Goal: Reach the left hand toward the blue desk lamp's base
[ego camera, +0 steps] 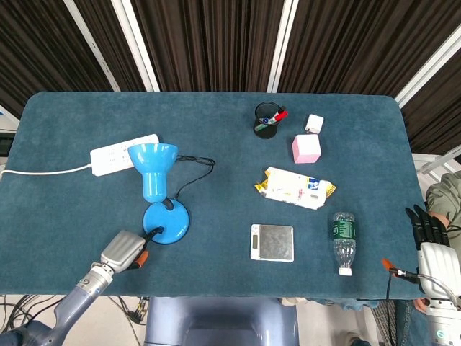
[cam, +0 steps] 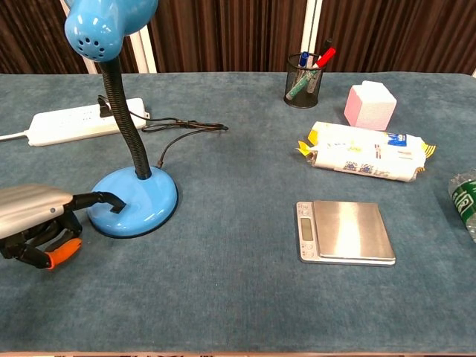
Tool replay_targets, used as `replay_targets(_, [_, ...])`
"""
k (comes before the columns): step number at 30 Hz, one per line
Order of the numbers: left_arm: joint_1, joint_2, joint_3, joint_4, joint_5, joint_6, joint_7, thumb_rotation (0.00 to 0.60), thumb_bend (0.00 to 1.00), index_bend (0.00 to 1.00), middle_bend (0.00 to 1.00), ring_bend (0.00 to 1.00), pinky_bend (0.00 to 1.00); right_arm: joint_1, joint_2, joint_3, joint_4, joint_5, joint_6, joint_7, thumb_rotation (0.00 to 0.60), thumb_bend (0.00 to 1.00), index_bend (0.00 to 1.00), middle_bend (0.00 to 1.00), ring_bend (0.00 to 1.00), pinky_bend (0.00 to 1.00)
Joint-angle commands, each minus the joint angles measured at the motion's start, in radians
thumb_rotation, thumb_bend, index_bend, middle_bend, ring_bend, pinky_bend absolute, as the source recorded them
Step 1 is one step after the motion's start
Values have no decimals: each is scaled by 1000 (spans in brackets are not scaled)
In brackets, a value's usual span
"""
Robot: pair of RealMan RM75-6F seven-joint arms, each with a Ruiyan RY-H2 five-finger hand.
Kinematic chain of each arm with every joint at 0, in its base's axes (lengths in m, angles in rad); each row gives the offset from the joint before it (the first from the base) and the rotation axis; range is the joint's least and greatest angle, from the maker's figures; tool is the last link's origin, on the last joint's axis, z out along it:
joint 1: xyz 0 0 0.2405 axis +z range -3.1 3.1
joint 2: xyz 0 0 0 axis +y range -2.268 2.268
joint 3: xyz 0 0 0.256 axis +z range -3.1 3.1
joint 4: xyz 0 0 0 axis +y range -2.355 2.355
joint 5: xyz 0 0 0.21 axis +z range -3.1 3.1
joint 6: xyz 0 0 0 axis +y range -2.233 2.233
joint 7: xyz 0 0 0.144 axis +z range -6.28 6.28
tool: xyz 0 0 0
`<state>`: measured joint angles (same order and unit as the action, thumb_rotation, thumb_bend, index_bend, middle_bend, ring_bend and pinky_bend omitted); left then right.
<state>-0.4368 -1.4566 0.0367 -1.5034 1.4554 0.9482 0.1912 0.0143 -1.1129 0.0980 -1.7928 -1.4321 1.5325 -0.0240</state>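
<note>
Left hand [cam: 36,223] at the near-left table [ego camera: 216,173] edge, one finger extended touching the lamp [cam: 132,202] base, others curled, holding nothing; right hand [ego camera: 432,245] off the right edge, fingers straight and together; scale [cam: 344,232] sits centre-right.

Water bottle [cam: 466,202] cut by chest view's edge (label perhaps unreadable).
</note>
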Motion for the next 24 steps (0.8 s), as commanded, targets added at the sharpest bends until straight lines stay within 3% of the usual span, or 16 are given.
replay_targets(1, [15,34,-28,-39,15,83,-9,600,373,125,600,608,732,0,0,0,0,0,0,2,600,109,7,18,38,0])
replay_targets(3, [37,57,-51,-63,37,172,-3,600,331,137,506,506,636,0,1,-1,0,-1,0,3,600,109,7,18,38,0])
replay_targets(5, [61,73,-65,-78,59,251,20,600,306,139,388,336,385,-1,2,-1,-1,-3,0,3,600,109,7,18,38,0])
replay_targets(8, [118,114,-75,-113,87,388,64,600,240,139,281,208,206,-2,2,-3,-3,-6,2,2,600,109,7,18,38,0])
replay_targets(12, [205,185,-61,-175,80,516,89,600,203,142,242,182,181,-3,3,-5,-6,-9,3,0,600,109,7,18,38,0])
replay_targets(15, [260,255,-35,-212,60,558,33,600,202,141,217,140,163,-3,3,-5,-6,-10,3,0,600,110,7,19,38,0])
replay_targets(20, [294,341,-22,-230,41,565,-83,600,195,143,175,87,123,-3,2,-7,-6,-13,3,0,600,109,7,18,38,0])
replay_targets(24, [302,358,-34,-219,34,574,-113,600,194,143,172,81,121,-1,-1,-8,-3,-18,2,-4,600,109,7,18,38,0])
